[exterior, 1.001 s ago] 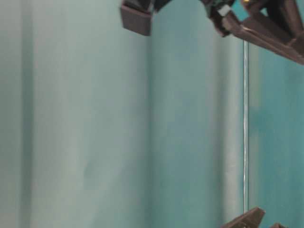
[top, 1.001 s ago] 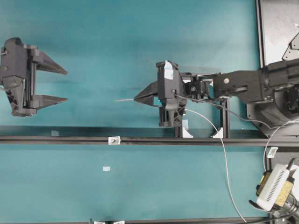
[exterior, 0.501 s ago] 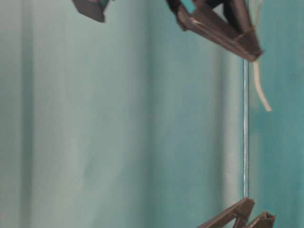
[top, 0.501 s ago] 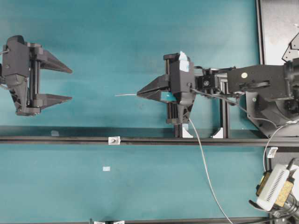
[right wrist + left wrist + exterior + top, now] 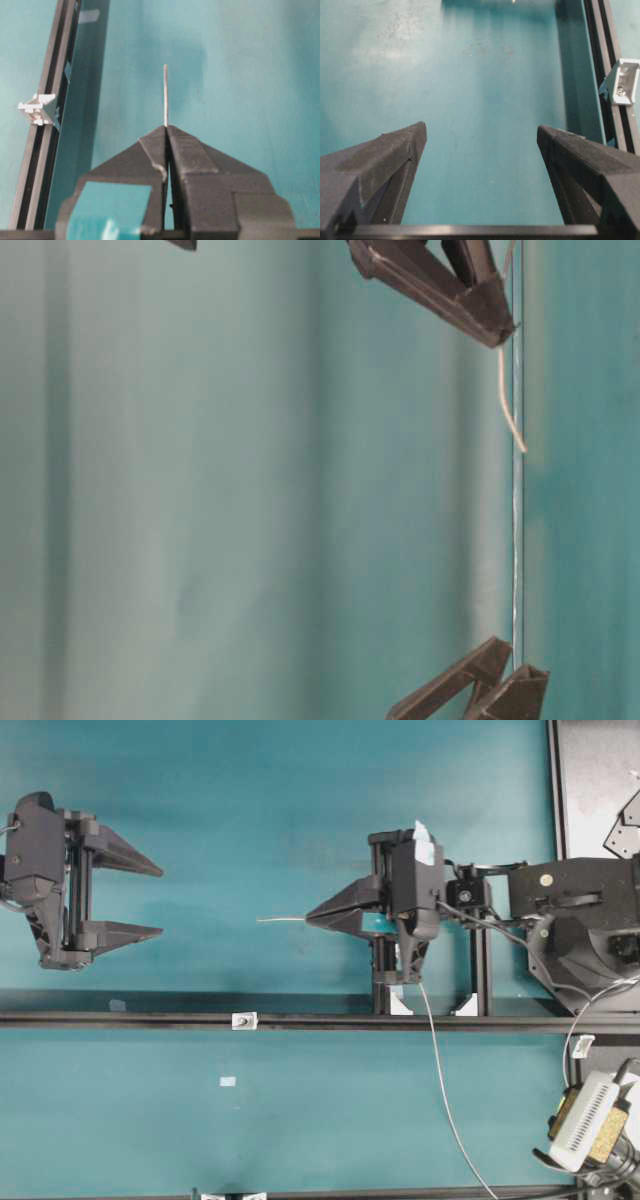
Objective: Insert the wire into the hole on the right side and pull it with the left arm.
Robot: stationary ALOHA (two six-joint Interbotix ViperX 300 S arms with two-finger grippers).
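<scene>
The thin pale wire (image 5: 280,919) sticks out leftward as a short straight tip from my right gripper (image 5: 310,915), which is shut on it. The rest of the wire trails down past the rail (image 5: 445,1090). In the right wrist view the wire (image 5: 165,95) rises straight from the pinched fingertips (image 5: 172,134). The left gripper (image 5: 160,901) hovers at the far left, open and empty, pointing at the wire tip across a wide gap. A tiny white bracket is screwed to the rail, below and between the two grippers.
A black rail (image 5: 120,1019) crosses the teal table from side to side. Two white brackets (image 5: 400,1003) stand under the right arm. A white ribbed plug (image 5: 585,1120) lies at the lower right, and a black plate (image 5: 600,780) fills the top right corner.
The right gripper, still pinching the wire, rolled about its axis and shifted a little right and up in the overhead view. The left gripper edged rightward, still open.
</scene>
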